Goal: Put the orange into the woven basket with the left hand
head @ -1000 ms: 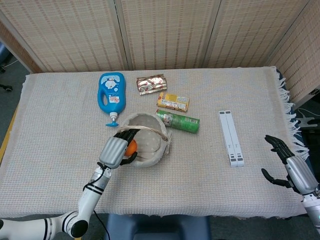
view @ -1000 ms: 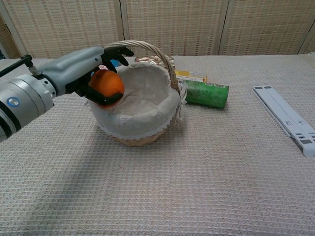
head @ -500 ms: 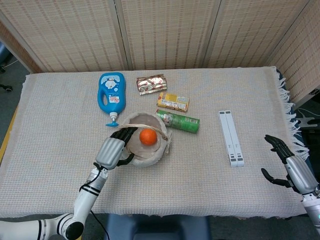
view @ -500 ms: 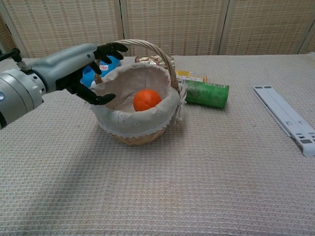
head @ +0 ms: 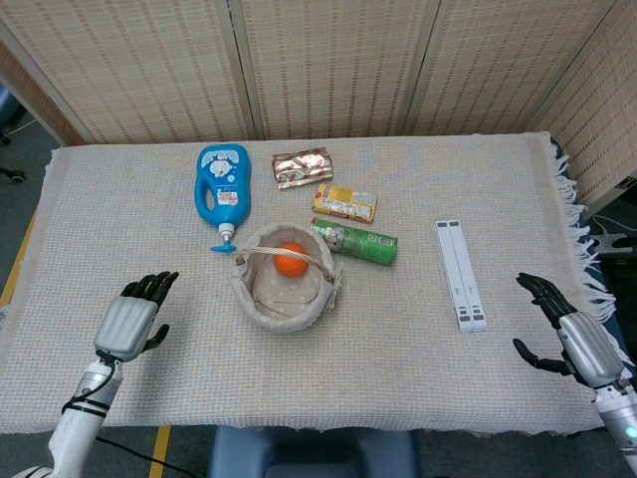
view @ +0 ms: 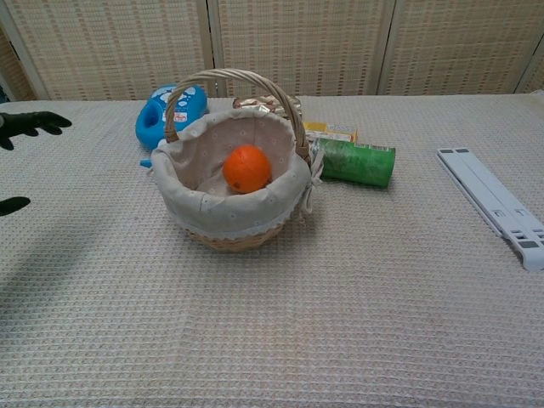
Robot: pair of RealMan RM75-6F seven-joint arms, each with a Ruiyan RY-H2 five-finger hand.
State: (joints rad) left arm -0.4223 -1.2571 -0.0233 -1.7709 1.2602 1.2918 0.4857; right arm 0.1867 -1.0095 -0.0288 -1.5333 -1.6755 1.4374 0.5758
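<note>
The orange (head: 290,259) (view: 246,168) lies inside the woven basket (head: 261,310) (view: 228,221), on its pale cloth lining toward the far side. My left hand (head: 133,319) is well to the left of the basket, open and empty, fingers apart; only its dark fingertips (view: 30,123) show at the left edge of the chest view. My right hand (head: 570,334) hovers open near the table's right front corner, holding nothing.
A blue bottle (head: 222,185) lies behind the basket on the left. A foil packet (head: 302,167), a yellow box (head: 345,203) and a green can (head: 358,242) sit behind and right of it. A white folding stand (head: 460,274) lies further right.
My left hand let go of the orange, which dropped into the basket and settled at its far side. The hand then drew back to the left, away from the basket.
</note>
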